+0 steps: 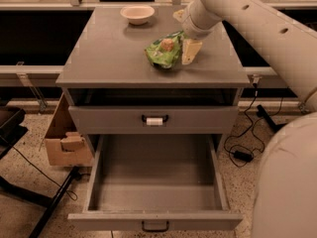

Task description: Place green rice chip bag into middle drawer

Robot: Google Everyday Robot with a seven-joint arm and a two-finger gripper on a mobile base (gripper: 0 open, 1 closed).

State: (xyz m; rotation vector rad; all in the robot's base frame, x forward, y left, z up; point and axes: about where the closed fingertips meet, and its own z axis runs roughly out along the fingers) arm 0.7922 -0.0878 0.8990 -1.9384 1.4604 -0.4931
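1. Pincer [184, 52] of the cream robot arm [247, 19] sits low over the grey counter [109, 58], right of centre and toward the right edge, pressed against the right side of the green rice chip bag [162, 55]. The pincer is apart, not clamped on the bag.
2. Crumpled and bright, the green rice chip bag lies on the counter, a little nearer the front edge than the back, with a tan round chip printed on its upper face.
3. Close to the back edge, left of the arm and well apart from the bag, stands a cream bowl [137, 14].
4. Below the counter, the upper drawer front [109, 120] is closed, with a white tag on its handle [154, 119].
5. Beneath that, the middle drawer [156, 202] stands pulled out toward the camera, showing its flat grey floor and low side walls, with a black loop handle [155, 226] on its front.
6. Left of the cabinet a cardboard box [62, 133] rests on the speckled floor; dark cables [241, 152] trail on the right.
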